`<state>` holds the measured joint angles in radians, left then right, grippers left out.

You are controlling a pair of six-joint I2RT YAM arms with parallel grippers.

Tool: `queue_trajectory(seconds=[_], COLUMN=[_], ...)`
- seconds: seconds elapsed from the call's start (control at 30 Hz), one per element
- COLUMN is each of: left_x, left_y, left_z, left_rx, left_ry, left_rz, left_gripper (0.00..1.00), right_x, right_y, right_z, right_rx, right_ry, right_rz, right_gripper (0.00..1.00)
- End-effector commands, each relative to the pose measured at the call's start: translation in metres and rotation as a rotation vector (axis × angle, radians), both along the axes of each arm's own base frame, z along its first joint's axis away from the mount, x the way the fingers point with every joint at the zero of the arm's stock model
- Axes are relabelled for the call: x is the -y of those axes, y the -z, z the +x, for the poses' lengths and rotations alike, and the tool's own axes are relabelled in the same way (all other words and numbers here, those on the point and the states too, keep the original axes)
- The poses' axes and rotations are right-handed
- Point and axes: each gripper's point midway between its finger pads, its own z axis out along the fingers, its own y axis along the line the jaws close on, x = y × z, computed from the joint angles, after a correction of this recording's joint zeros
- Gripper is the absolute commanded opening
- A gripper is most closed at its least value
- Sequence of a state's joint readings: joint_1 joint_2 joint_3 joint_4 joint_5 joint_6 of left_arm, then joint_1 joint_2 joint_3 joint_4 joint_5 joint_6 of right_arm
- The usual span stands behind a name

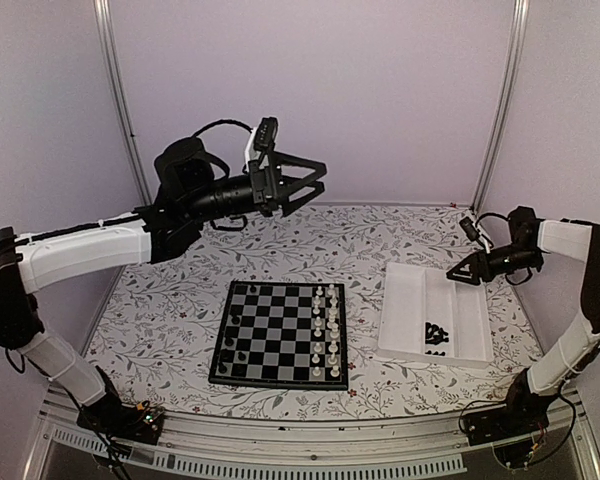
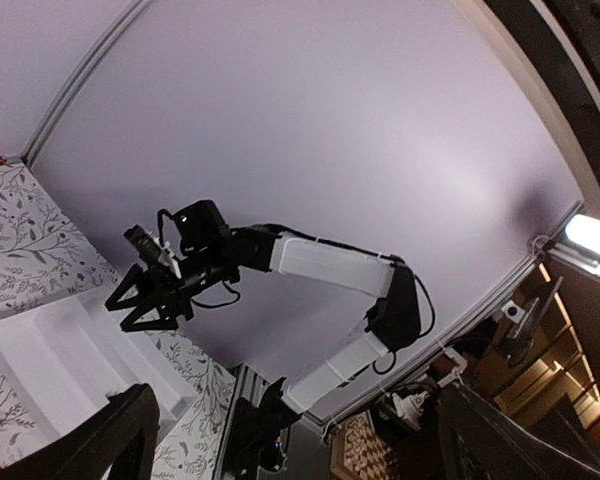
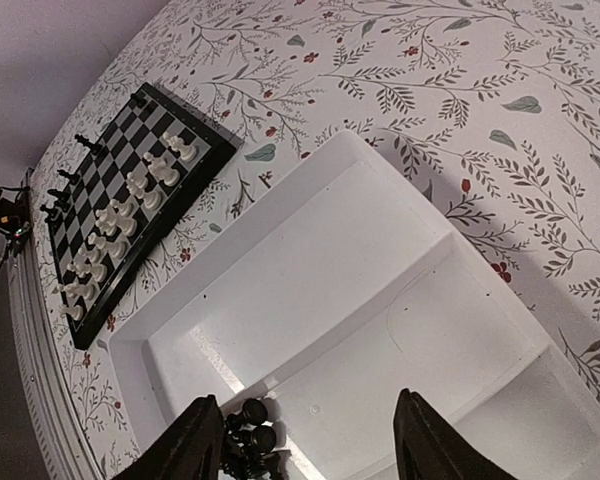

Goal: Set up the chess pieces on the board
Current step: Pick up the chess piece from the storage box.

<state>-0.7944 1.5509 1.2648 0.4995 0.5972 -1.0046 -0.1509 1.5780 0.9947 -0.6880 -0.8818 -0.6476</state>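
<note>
Several chess pieces [image 3: 252, 438] bunched in tray [image 3: 280, 195], partly cut off.

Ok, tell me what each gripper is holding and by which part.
Nothing is held. The left gripper hangs open in the air; the right gripper is open above the tray, black pieces loose below it.

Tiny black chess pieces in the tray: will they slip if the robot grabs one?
Probably. The tiny black chess pieces lie heaped together in the white rectangular tray, so nudging one would likely shift its neighbours. They look small beside the right gripper's fingers, so one might slip or twist out.
</note>
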Motion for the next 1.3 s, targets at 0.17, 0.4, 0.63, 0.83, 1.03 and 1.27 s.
queue_trajectory(seconds=[0.17,0.4,0.63,0.83,1.03,1.27], left_x=[-0.039,-0.13,-0.129,-0.138,-0.13,-0.126], left_y=[0.117,0.109,0.124,0.13,0.149,0.15], left_z=[0.048,0.097,0.099,0.091,0.089,0.089], left_rx=[0.406,0.527,0.576,0.574,0.558,0.557], left_ry=[-0.317,-0.954,-0.876,-0.811,-0.738,-0.715], left_rz=[0.663,0.916,0.944,0.871,0.908,0.91], left_gripper=[0.99,1.0,0.99,0.96,0.94,0.92], right_x=[0.033,0.017,0.001,-0.021,-0.031,-0.04], right_y=[-0.083,-0.086,-0.043,-0.053,-0.053,-0.08], right_z=[0.035,0.031,0.02,-0.008,-0.015,-0.012], right_rx=[0.374,0.227,0.189,0.255,0.249,0.299], right_ry=[0.153,0.089,0.032,-0.137,-0.189,-0.157], right_rz=[-0.235,-0.151,-0.41,-0.334,-0.28,-0.205], right_gripper=[0.99,0.99,0.99,0.99,0.99,0.99])
